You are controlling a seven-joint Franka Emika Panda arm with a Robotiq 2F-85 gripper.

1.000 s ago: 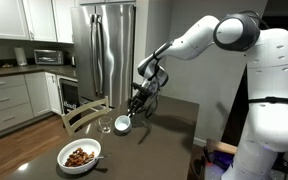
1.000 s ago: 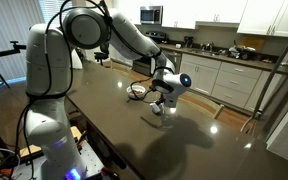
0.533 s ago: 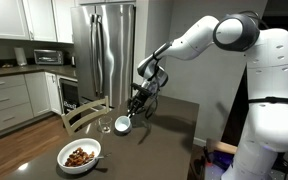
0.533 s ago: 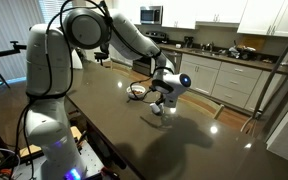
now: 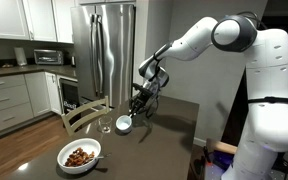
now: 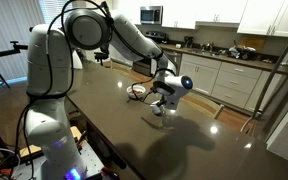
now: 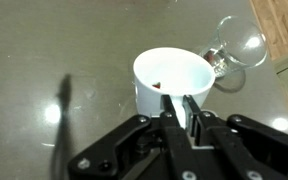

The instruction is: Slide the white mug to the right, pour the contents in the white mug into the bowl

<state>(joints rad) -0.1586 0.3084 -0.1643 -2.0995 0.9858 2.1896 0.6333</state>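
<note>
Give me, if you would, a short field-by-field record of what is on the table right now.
table: dark and glossy
mug: white, appears upright, a small dark bit inside
gripper: shut on the mug's handle
glass: clear, close beside the mug on the far side from the gripper
bowl: white, brown food pieces inside, near the table edge, apart from the mug
pouring: not yet done
</note>
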